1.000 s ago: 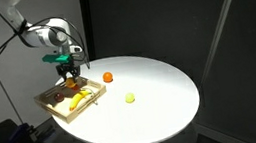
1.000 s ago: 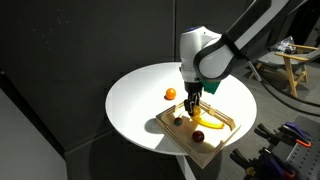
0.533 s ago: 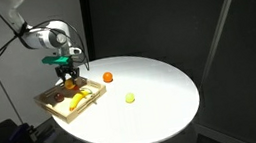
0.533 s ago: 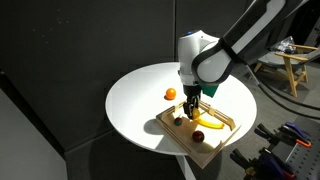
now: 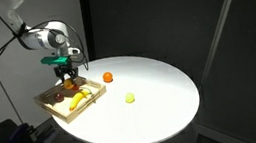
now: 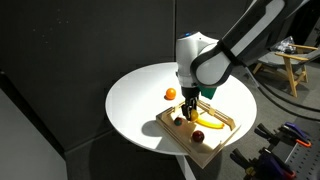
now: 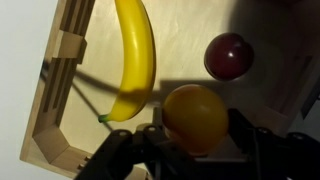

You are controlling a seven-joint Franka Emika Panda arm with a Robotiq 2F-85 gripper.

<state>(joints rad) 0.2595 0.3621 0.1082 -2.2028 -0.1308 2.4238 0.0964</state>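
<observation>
Your gripper is abt half closed, jaws clamped on either side of the round orange-yellow fruit, and that's what you've got hold of. The fruit hangs over the shallow wooden tray w/ raised rim. It's just beside the tip of the long yellow banana and near the round dark-red fruit. It looks lifted off the tray floor, but I can't tell how high.

To do it well, imo:
- The fruit is round & smooth, so it could roll out betw the pads. No jerks, wrist vertical.
- Don't squeeze harder or you may bruise it.
- Go straight up/down first, sideways only once you're clear of the rim & banana.

Edges & room: in both exterior views the tray sits right at the rim of the round white table, on the arm's side. There's little margin there, so don't nudge the tray outward. Open tabletop lies toward the centre. Only a small orange fruit lies near the tray and a small yellow piece further in, the two well apart. Pass betw or above them.
</observation>
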